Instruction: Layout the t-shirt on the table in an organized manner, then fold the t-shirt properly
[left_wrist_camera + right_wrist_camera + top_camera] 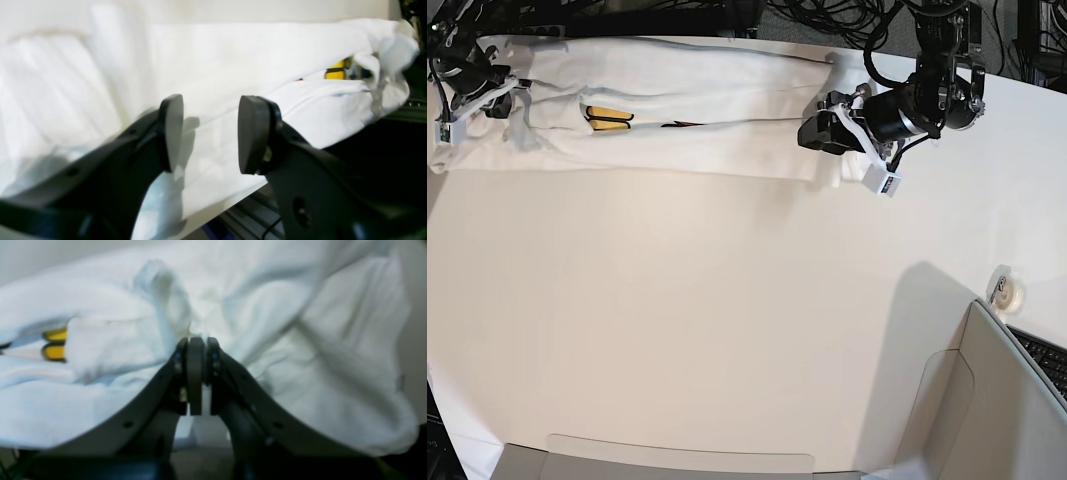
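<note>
In the base view the near half of the worktop (727,330) is bare off-white, with grey-beige panels (987,400) along the near edge and at the near right corner. Just beyond that corner panel sits a small roll of tape (1010,291), and a keyboard corner (1045,358) shows at the right border.

Farther back, the t-shirt (677,110) lies along the far edge as a long, narrow white band, folded lengthwise with the plain reverse mostly outward. A slit in the fold lets yellow and orange bits of the print (610,118) show toward its left end.

At the band's right end in this view hangs the left claw (210,133). Its two dark pads stand well apart with nothing between them, above the white cloth close to the worktop edge; the left wrist view is blurred, and I cannot tell if a pad touches the fabric.

At the opposite end of the band, the right claw (195,373) is clamped tight, pads pressed together, and bunched white cloth of the t-shirt gathers right at its tips, so it grips the shirt there. Dark cables (827,20) lie beyond the far edge
</note>
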`<state>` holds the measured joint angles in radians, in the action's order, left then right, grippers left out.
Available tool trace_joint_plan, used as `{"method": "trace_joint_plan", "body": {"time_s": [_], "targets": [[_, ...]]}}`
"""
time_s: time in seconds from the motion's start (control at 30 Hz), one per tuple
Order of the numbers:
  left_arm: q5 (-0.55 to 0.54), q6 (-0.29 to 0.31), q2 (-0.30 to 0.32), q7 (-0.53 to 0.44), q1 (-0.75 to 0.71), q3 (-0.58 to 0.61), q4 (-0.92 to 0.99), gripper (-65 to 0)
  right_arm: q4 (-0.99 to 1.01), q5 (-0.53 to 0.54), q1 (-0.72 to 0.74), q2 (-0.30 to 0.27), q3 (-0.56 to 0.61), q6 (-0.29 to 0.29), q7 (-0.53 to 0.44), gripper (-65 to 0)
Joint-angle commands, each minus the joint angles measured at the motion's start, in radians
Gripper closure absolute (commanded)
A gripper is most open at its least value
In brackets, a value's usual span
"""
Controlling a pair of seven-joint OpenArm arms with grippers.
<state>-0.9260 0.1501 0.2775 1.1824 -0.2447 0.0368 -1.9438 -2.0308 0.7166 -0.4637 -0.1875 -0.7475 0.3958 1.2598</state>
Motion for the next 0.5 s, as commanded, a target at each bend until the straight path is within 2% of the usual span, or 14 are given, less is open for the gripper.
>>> {"method": "trace_joint_plan", "body": {"time_s": [0.0, 0.23, 0.33, 0.47], "targets": [[-0.018, 0.004, 0.006, -0.011, 0.008, -0.001, -0.015, -24.6, -0.017, 0.030, -0.020, -0.017, -0.010, 0.004, -0.018, 0.0], [-0.020, 0.004, 0.006, -0.012, 0.006, -0.002, -0.015, -24.6, -0.018, 0.111, -0.114, -0.019, -0.082, 0.004, -0.016, -1.1], [-0.020, 0.004, 0.006, -0.014, 0.005, -0.001, -0.015, -24.6, -0.020, 0.174, -0.146, -0.040, -0.152, 0.004, -0.015, -10.1], [-0.020, 0.004, 0.006, -0.016, 0.003, 0.002, -0.015, -24.6, -0.018, 0.337, -0.200, -0.080, -0.234, 0.004, -0.015, -22.0]]}}
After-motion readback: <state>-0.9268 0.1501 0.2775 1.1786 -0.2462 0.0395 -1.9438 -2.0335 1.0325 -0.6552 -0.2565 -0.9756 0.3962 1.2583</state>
